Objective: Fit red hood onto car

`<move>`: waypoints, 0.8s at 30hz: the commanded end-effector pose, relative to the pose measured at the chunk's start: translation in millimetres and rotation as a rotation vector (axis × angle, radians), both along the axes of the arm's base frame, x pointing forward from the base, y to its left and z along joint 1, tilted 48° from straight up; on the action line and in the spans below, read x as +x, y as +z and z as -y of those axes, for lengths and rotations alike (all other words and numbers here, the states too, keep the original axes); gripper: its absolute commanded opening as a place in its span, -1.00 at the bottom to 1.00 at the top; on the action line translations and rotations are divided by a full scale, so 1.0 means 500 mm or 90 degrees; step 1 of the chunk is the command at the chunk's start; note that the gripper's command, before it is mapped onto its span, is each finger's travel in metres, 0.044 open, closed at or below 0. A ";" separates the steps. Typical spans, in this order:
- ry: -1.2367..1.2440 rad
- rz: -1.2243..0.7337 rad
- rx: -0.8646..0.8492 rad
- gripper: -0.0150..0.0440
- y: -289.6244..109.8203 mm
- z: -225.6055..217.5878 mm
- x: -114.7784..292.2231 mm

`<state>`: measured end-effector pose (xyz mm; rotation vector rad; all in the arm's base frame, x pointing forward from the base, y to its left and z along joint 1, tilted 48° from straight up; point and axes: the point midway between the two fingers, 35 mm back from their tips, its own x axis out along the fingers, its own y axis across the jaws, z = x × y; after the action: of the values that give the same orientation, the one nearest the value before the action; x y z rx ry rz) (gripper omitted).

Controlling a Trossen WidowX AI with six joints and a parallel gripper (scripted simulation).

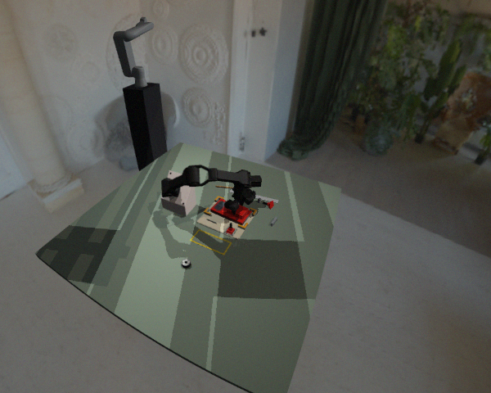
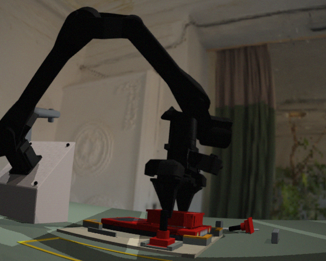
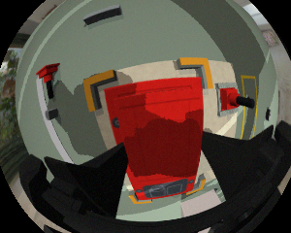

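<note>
The hood [image 2: 175, 218] rests on the car [image 2: 135, 224] in the jig [image 2: 191, 251], near the middle of the table [image 1: 254, 338], slightly toward its far edge. Your gripper [image 2: 176, 209] clamps it, fingers spread wide across its sides. A red-capped tool [image 2: 243, 225] lies just beyond the jig's right edge.

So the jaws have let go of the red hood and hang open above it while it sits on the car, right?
Not quite. The gripper is shut on the red hood: the exterior view shows its jaws reaching down onto the raised roof, one on each side. The hood does sit on the car, as you said.
</note>
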<state>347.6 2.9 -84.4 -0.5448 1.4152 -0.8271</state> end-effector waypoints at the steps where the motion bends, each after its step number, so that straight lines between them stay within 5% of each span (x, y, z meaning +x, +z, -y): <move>1: 0.000 0.000 0.000 -0.05 0.000 0.000 0.000; 13: 0.000 0.000 0.000 1.00 0.000 0.000 0.000; 24: 0.002 0.003 0.026 1.00 0.058 -0.062 0.007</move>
<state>346.8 13.6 -73.9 -0.5418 1.4299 -0.8155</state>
